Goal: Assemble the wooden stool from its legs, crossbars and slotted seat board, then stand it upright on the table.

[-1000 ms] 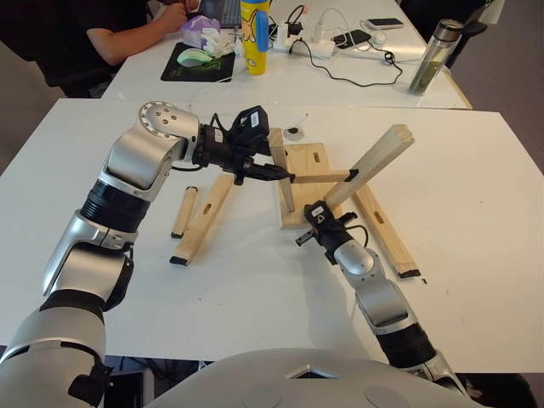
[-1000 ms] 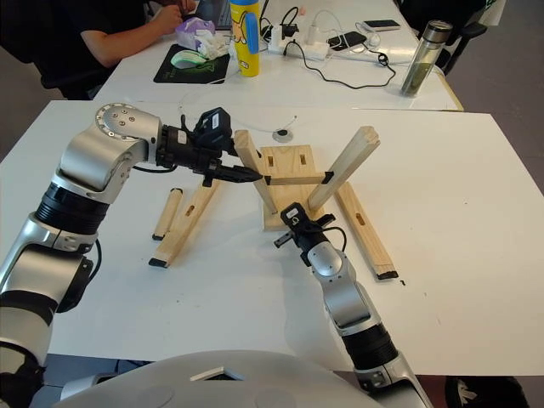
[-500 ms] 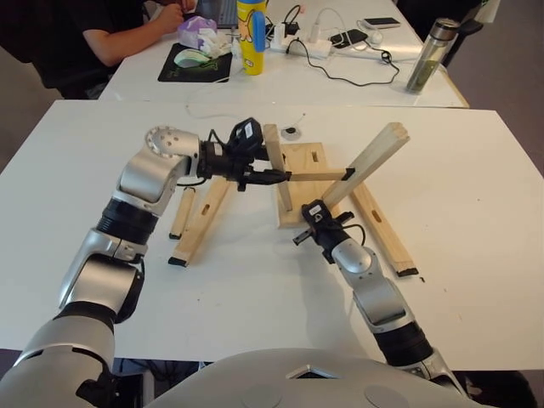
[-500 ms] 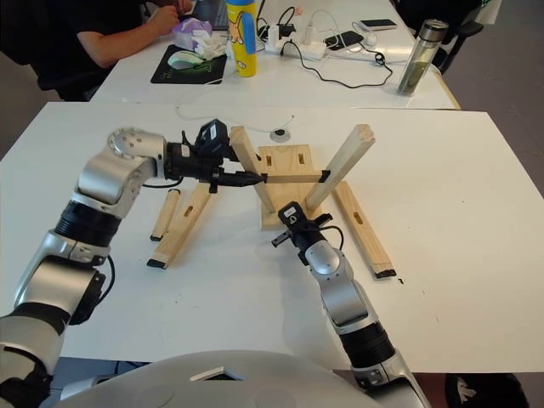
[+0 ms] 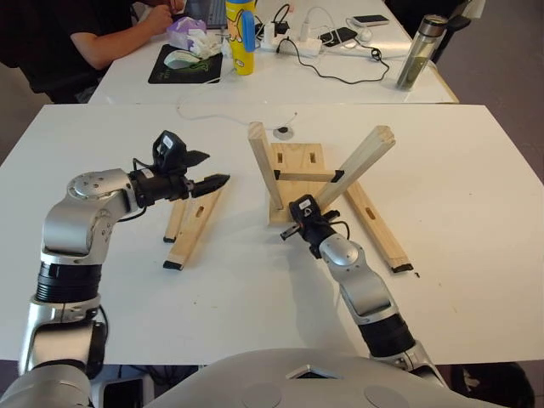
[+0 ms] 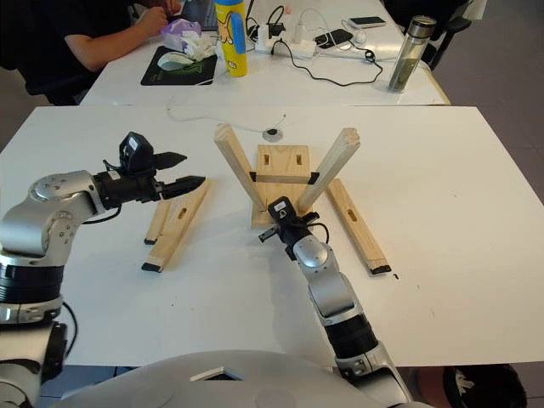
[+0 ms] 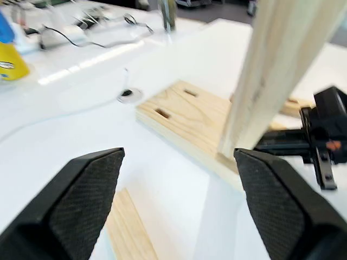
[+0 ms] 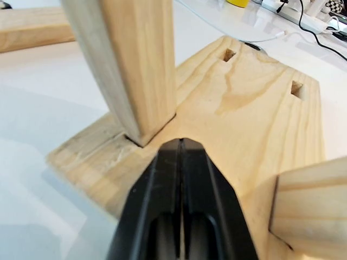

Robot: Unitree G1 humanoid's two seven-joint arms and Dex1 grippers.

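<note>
My left gripper (image 5: 212, 167) hangs with its fingers spread wide above the loose leg (image 5: 195, 225) and short crossbar (image 5: 176, 219), which lie on the table (image 5: 476, 170). My right gripper (image 8: 181, 145), fingers pressed together on nothing, points at the near edge of the seat board (image 5: 297, 157). The board lies flat and carries a left-tilted leg (image 5: 263, 166) and a right-tilted leg (image 5: 361, 166), joined by a fitted crossbar (image 5: 306, 176).

Seat board (image 5: 297, 155): pale wood, flat on the table, two slots bare at its 12 o'clock end.
Left leg (image 5: 265, 167), right leg (image 5: 357, 166): standing in the board, splayed into a V.
Crossbar (image 5: 306, 176): bridges them.
Loose leg (image 5: 380, 228): flat, 4 o'clock of the board.
Second loose leg (image 5: 197, 225), short crossbar (image 5: 176, 221): flat, side by side, 9 o'clock.
</note>
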